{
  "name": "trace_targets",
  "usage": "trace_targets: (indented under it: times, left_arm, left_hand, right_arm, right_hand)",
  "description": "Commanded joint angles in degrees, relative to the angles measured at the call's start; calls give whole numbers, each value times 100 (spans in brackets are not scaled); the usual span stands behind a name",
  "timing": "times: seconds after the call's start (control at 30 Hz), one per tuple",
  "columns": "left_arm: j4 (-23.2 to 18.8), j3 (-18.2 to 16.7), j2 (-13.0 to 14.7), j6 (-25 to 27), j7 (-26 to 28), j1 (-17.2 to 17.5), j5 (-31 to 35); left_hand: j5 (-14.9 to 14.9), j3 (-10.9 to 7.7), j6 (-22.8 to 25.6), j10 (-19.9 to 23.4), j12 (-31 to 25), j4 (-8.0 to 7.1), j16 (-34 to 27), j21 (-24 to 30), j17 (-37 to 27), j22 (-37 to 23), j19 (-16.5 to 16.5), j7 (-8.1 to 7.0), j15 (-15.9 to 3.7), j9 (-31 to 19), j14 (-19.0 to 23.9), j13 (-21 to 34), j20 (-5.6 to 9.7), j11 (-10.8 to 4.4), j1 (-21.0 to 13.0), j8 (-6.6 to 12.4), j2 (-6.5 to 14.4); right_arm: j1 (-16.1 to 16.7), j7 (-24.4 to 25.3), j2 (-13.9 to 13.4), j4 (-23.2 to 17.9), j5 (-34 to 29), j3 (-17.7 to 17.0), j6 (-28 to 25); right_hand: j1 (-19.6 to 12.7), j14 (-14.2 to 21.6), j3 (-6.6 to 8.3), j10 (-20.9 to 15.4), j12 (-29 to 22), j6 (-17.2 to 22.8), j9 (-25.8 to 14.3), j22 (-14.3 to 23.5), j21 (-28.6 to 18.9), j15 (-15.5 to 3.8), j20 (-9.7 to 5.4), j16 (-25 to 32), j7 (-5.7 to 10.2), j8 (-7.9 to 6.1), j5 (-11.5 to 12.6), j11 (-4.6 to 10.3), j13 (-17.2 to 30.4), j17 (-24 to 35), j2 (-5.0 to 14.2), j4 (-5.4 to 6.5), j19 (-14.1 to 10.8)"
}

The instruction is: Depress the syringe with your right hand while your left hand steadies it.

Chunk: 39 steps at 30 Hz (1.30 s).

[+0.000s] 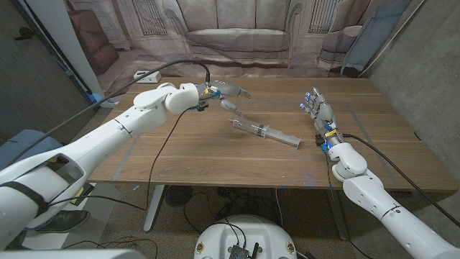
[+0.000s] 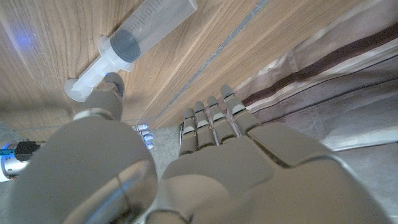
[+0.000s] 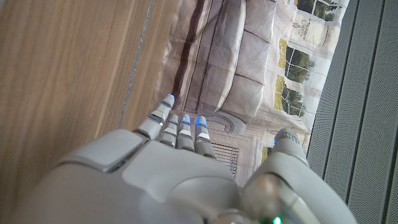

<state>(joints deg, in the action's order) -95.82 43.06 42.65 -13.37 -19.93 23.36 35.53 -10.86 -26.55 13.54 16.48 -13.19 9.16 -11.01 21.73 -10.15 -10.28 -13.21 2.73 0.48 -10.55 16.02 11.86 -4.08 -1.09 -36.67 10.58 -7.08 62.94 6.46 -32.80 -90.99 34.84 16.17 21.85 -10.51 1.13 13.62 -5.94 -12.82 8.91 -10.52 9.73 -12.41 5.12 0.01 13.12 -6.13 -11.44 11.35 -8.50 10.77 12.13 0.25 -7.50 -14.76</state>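
syringe (image 1: 264, 132) lies slantwise mid-worktop (image 1: 215, 158), tip end just beside the left robot hand (image 1: 224, 93) (spread, holding nothing); right robot hand (image 1: 320, 109), also spread, waits farther off.

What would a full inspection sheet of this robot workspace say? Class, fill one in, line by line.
Surface: wooden table, with faint pale lines across it.
Job's things: clear syringe lying flat mid-table, tip end toward the left hand.
Clutter: white power strip at the table's back left corner.
Hands: left hand above the table by the tip end, fingers extended, one fingertip close to it, contact unclear; right hand to the right of the syringe, fingers straight, holding nothing.
Cables: black cables along both arms.
Surroundings: printed sofa backdrop; grey wall on the right.
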Motion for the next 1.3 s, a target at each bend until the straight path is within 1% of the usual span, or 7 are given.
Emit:
trace_targets:
  times: [0.03,0.13,0.37,0.47,0.73,1.13,1.3]
  left_arm:
    - [132,300,-117,-164,-545,-402,330]
    - [189,352,-170,-187,-613,-469,401]
    - [478,503,-364,-342,-758,-685,435]
    - [612,540,-444,-380,-743,-746,418]
    - [955,686,-634,-487,-677,-891,416]
    - [1306,920,-805,-524,-705,-1058,475]
    - [1360,999,-842,-490,-563,-1047,591]
  left_hand:
    - [-69,52,-128,-89,52,11,29,-47,-10,-8,58,-16,-16,-15,-71,27,19,-44,-70,-28,-40]
    - [-86,58,-153,-114,61,24,25,-56,-10,-6,47,-29,-45,-15,-69,28,30,-58,-108,-24,-54]
    - [-111,61,-156,-110,59,37,20,-68,-10,-5,30,-40,-52,-16,-63,30,53,-68,-171,-9,-62]
    - [-124,67,-157,-98,53,38,17,-102,-9,-4,82,-39,-50,-16,-61,31,94,-63,-202,-1,-65]
    - [-141,84,-172,-124,62,31,22,-138,-9,-4,121,-35,-37,-16,-83,33,107,-64,-233,4,-72]
    - [-160,94,-206,-128,62,26,18,-155,-9,-4,101,-39,-42,-16,-83,35,116,-64,-283,3,-63]
    - [-173,106,-217,-153,69,17,42,-199,-9,-5,151,-30,-25,-17,-160,37,128,-63,-325,10,-50]
  right_arm:
    - [-17,10,25,8,30,-5,10]
    - [-29,-5,18,15,20,1,10]
    - [-41,4,24,7,33,4,-14]
    - [-36,17,27,12,19,2,-2]
    - [-54,35,42,39,-2,4,13]
    - [-87,27,43,49,18,-2,-7]
    - [-123,3,65,100,49,5,-14]
  right_hand:
    - [-49,23,27,-33,23,44,-11,19,23,6,-12,-16,-15,8,-33,3,30,14,6,-20,-47]
    - [-50,21,25,-35,25,41,-11,19,25,4,-10,-18,-13,10,-36,4,30,14,3,-21,-48]
    - [-52,25,21,-35,31,47,-12,19,31,7,-5,-19,-17,10,-41,4,31,17,4,-21,-52]
    - [-53,27,20,-39,33,47,-12,19,33,8,-4,-20,-16,11,-44,0,31,18,5,-20,-53]
    - [-56,32,15,-45,38,46,-12,20,38,4,-1,-21,-17,14,-48,-1,32,20,3,-21,-59]
    - [-60,35,10,-41,49,45,-12,20,43,9,2,-25,-15,18,-52,9,33,23,5,-21,-71]
    - [-60,43,7,-44,51,46,-12,20,46,5,3,-23,-12,18,-54,5,33,25,6,-20,-74]
